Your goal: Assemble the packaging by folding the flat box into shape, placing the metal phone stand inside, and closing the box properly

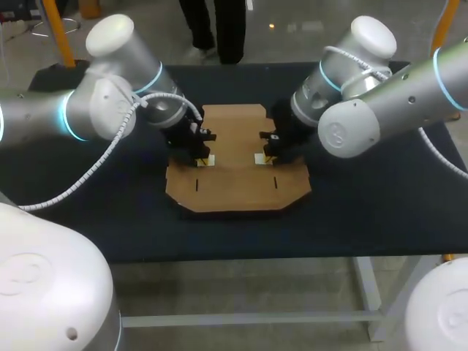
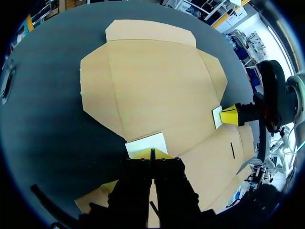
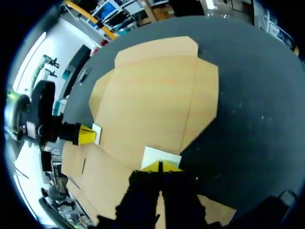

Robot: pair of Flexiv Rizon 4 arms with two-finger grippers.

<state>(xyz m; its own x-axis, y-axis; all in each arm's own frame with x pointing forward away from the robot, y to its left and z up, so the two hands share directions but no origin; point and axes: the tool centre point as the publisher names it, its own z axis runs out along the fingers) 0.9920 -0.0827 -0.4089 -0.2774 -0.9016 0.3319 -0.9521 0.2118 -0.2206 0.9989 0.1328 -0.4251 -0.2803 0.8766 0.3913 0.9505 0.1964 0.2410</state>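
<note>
Even light is falling from above onto the dark tabletop point(image 1: 365, 212), which is soaking most of it up, while the box point(image 1: 234, 146) is showing evenly lit. The white shells of the left arm point(image 1: 110, 95) and right arm point(image 1: 380, 102) are glaring, and both are casting soft shadows beneath. In the wrist views the left hand point(image 2: 152, 153) and right hand point(image 3: 160, 166) are showing dark, and the tabletop's far edge is bowing.

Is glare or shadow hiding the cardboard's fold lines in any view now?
Head view: no glare on the flat box; the left claw and right claw cover its side edges. Left wrist view: even light, the fold lines show, and the claw's own body hides the near flap. Right wrist view: likewise.
</note>
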